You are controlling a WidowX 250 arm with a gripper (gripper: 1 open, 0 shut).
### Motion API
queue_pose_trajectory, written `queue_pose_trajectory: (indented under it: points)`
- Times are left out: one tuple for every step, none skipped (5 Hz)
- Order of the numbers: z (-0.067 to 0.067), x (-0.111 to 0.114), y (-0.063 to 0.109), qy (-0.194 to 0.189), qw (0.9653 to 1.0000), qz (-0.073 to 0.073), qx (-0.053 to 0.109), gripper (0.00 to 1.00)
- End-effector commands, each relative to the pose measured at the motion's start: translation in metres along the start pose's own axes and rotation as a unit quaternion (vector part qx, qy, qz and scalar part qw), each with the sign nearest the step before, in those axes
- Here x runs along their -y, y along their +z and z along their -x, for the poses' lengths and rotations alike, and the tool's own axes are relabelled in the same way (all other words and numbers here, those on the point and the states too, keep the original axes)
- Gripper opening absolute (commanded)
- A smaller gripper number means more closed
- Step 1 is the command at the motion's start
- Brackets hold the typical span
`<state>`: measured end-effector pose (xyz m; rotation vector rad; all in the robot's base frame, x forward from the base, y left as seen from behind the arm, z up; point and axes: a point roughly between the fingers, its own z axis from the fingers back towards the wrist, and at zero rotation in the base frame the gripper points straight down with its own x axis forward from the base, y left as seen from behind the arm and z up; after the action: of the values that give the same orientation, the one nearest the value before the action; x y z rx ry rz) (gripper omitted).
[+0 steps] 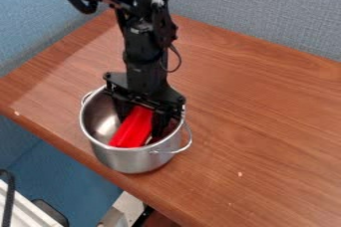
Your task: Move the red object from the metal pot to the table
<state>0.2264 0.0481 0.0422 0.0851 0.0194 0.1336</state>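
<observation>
Reaching straight down into the metal pot [120, 141] on the tabletop [253, 102], gripper [142, 121] spread partway. Straddling the tilted red object [132, 130] between its fingers; actual contact unclear.

Shiny steel pot [114, 151], wood-grain table [253, 102].

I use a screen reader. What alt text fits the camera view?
A black gripper reaches down into a steel pot around a red block inside, on a wooden table by a blue wall.
</observation>
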Motion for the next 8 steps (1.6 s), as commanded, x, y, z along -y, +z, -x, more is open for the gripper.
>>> queue_pose_trajectory:
  points:
    - [-0.013,-0.016,0.002,-0.008,0.9998,-0.008,0.013,0.00]
    - [-0.019,-0.027,0.004,-0.019,0.9996,-0.006,0.020,0.00]
    - [-0.016,-0.024,0.022,0.008,0.9998,-0.005,0.018,0.00]
    - [-0.015,-0.020,0.039,0.033,0.9992,-0.004,0.020,0.00]
    - [-0.024,-0.011,0.049,0.009,0.9995,0.000,0.031,0.00]
    - [-0.034,0.002,0.060,-0.010,0.9987,-0.022,0.044,0.00]
    - [-0.039,0.014,0.066,0.005,0.9984,-0.026,0.049,0.00]
    - [-0.031,0.011,0.063,0.028,0.9982,-0.034,0.040,0.00]
